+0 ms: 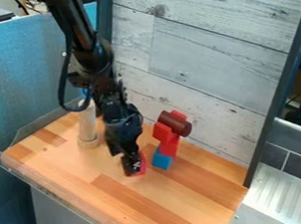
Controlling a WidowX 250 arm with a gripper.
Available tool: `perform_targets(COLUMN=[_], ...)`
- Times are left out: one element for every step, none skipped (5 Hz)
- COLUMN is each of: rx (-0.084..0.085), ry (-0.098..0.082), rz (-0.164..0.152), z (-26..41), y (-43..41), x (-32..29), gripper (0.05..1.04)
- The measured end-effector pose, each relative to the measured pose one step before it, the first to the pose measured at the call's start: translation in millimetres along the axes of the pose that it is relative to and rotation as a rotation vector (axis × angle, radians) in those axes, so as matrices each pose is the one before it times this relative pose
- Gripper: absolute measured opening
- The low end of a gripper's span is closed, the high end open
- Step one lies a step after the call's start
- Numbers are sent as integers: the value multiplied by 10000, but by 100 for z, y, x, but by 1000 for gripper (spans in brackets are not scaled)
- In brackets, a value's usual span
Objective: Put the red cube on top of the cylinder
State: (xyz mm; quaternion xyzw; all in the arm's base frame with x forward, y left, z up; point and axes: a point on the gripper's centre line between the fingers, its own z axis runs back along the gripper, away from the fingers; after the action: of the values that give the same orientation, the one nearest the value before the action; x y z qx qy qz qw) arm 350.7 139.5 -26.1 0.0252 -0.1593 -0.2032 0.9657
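Note:
The gripper point(133, 165) hangs low over the middle-left of the wooden surface, tilted down to the right. At its tip is a red object point(141, 167), likely the red cube, showing along the gripper's right side and under it; most of it is hidden. Just to the right stands a stack with a blue block point(162, 159) at the bottom and red blocks point(169, 145) above. A dark red cylinder point(174, 123) lies on its side at the top of the stack, a bit of red showing behind it.
A pale upright tube point(87, 124) on a round base stands left of the gripper, close to the arm. A clear low rim point(53, 192) edges the wooden surface point(171, 206). Whitewashed boards rise behind, with a dark post at the right and a white ribbed panel point(279, 201) beyond.

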Motion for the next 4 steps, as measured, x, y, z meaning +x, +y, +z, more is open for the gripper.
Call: perform_targets(rx=[589,121,-352,-72], ry=[-250,-339,-158,-119], rz=[-16,331,172,250], z=[-178,-68,-15,203], y=[233,-57,-503,357], x=[897,413,231,290], gripper=[1000,1001,950,664])
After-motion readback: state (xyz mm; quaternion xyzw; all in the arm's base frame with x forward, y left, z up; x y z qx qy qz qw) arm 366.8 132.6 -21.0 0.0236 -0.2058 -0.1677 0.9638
